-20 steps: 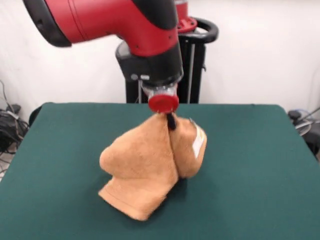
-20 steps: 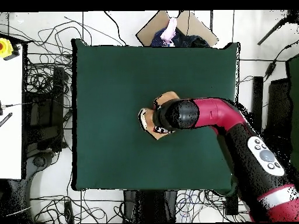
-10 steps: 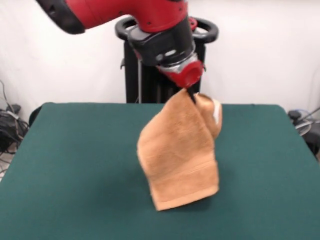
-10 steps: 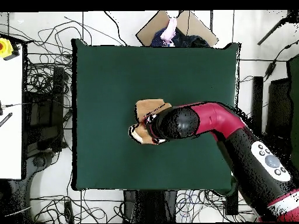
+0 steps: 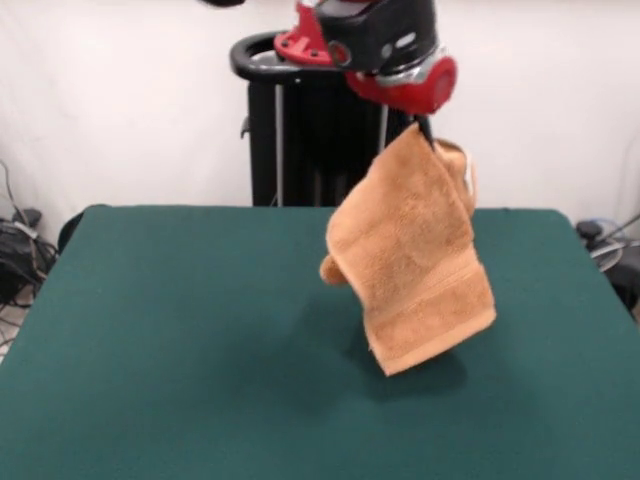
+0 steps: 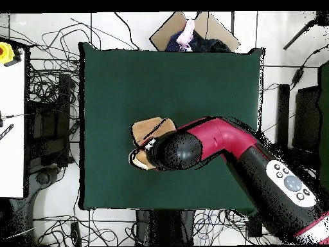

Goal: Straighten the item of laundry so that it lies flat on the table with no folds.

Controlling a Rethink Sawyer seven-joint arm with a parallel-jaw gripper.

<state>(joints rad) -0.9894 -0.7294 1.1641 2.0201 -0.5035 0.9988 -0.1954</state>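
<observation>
Pinched by the claw (image 5: 428, 128) at one top corner, hung limp and light above the surface (image 5: 150, 340): soft towel (image 5: 415, 265), easily draped.

Bright even light; soft shadow under towel (image 5: 415, 260) on table (image 5: 150, 330); slight motion blur.

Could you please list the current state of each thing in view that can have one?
Towel: lifted clear of the table, hanging from one pinched corner, partly doubled over.
End effector: shut on the towel's top corner, raised high.
Table: nothing resting on it.
</observation>
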